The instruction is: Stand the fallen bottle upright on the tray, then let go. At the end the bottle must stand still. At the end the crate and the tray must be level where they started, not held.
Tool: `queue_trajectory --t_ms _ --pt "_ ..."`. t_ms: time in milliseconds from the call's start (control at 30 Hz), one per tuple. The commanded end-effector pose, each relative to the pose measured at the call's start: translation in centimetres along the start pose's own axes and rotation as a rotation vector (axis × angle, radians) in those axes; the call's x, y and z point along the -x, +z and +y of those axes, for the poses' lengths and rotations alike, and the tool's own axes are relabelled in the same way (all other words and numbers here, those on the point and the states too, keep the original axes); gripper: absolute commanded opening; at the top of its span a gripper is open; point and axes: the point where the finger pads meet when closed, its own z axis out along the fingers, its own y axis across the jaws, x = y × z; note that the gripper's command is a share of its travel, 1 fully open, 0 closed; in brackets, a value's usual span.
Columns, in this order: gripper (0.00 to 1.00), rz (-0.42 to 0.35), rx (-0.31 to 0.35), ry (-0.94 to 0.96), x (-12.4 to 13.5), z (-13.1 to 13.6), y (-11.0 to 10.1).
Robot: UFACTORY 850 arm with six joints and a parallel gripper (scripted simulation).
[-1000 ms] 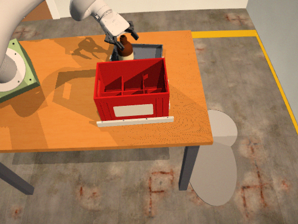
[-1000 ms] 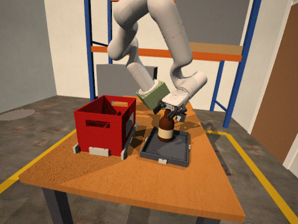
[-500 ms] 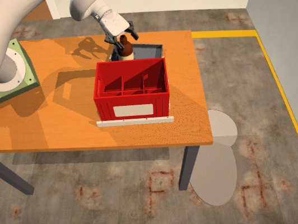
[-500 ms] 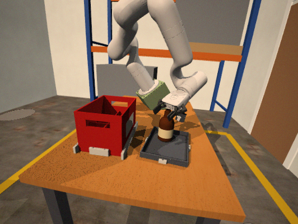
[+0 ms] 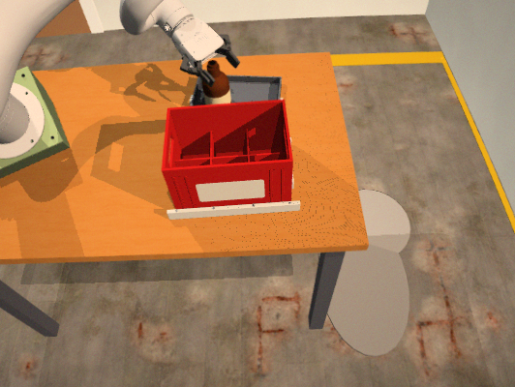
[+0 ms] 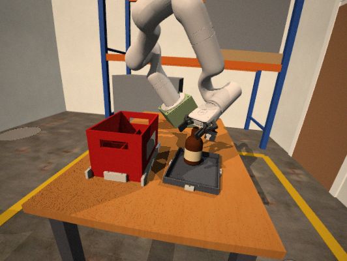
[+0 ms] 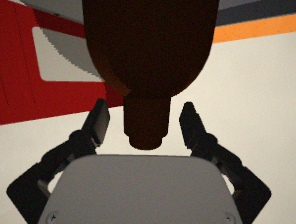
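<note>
My hand (image 5: 211, 62) (image 6: 190, 130) (image 7: 145, 109) is released, its two fingers spread wide with the neck of the brown bottle (image 5: 217, 87) (image 6: 193, 148) (image 7: 150, 45) between them. From my wrist I see a gap on each side of that neck, so neither finger touches it. I reach in at a slant, and my pale arm (image 5: 176, 24) (image 6: 203, 42) arches high above the surface (image 5: 131, 232) (image 6: 156, 212).

The bottle stands upright on its base in the dark grey tray (image 5: 279, 88) (image 6: 194, 185), toward the end nearer my green base block (image 5: 62, 137) (image 6: 184, 112). Its cream label (image 5: 219, 99) (image 6: 193, 156) wraps the lower part of the body, and the brown glass narrows to the neck at the top. Nothing of mine is holding it up.

The tray lies flat on the surface, with small pale blocks (image 6: 189, 188) at its sides. I am not holding it.

Near the tray, and apart from it, the red crate (image 5: 232, 176) (image 6: 115, 160) sits level and open at the top, also out of my grasp. Thin dividers (image 5: 211, 147) split its inside into compartments, and I see no bottle in the ones that show. A long pale strip (image 5: 234, 210) (image 6: 151, 163) runs along one side of the crate at its foot.

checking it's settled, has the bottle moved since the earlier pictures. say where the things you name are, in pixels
No; in the exterior view the bottle (image 5: 217, 86) (image 6: 193, 151) (image 7: 150, 45) stands upright at the same spot inside the tray's (image 5: 257, 78) (image 6: 190, 188) rim.
</note>
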Motion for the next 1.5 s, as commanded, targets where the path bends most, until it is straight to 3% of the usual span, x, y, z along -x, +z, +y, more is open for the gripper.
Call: queue_trajectory --t_ms 0,1467 --pt "1.0 0.0 0.0 0.001 0.4 0.1 -0.2" --pt "1.0 0.0 0.0 0.001 7.3 0.0 -4.2"
